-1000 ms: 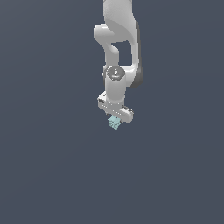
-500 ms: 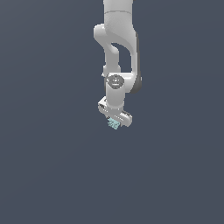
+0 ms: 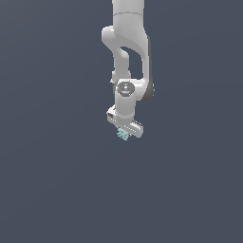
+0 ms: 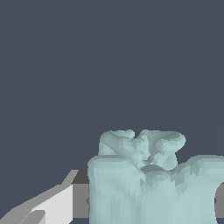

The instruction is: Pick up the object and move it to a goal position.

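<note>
Between the fingers of the gripper (image 3: pixel 126 134) sits the object (image 3: pixel 123 135), a pale teal jagged lump, clamped and still resting on the surface (wrist view shows it filling the gap beside one finger (image 4: pixel 52 203)). Looks light, rigid and bumpy, so grip likely best across its broad flanks.

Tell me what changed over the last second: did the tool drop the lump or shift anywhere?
No drop. The tool crept slightly downward, with the pale teal lump still on the surface. The lump stays tucked under the tool; in the wrist view it fills the near frame beside one white finger. The plain dark background is unchanged, and nothing new was picked up or released.
</note>
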Controlling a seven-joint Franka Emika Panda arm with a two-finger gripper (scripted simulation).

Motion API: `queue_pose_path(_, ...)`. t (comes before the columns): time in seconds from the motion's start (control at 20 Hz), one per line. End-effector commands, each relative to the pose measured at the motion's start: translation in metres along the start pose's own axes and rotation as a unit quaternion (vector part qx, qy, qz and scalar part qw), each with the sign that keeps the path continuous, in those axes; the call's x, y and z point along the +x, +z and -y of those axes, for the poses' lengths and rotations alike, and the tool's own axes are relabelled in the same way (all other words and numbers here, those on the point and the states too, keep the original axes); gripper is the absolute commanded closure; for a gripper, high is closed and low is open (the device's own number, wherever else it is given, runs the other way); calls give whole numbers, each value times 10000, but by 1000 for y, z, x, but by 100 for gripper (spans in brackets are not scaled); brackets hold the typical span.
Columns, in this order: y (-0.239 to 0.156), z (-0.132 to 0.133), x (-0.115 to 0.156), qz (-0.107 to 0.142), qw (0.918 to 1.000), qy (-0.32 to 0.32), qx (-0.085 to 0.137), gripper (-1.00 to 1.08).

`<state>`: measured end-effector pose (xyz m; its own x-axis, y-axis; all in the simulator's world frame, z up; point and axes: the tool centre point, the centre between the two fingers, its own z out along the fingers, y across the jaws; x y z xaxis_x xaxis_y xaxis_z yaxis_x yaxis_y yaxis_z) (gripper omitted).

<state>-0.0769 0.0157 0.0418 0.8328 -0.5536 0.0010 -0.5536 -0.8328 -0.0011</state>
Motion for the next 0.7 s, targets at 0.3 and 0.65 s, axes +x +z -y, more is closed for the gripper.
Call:
queue_pose_path(0.3,-6,7,-3,0,10000,3,1,108)
queue_pose_path(0.65,-34,41,-17,0,10000,4,-2,108)
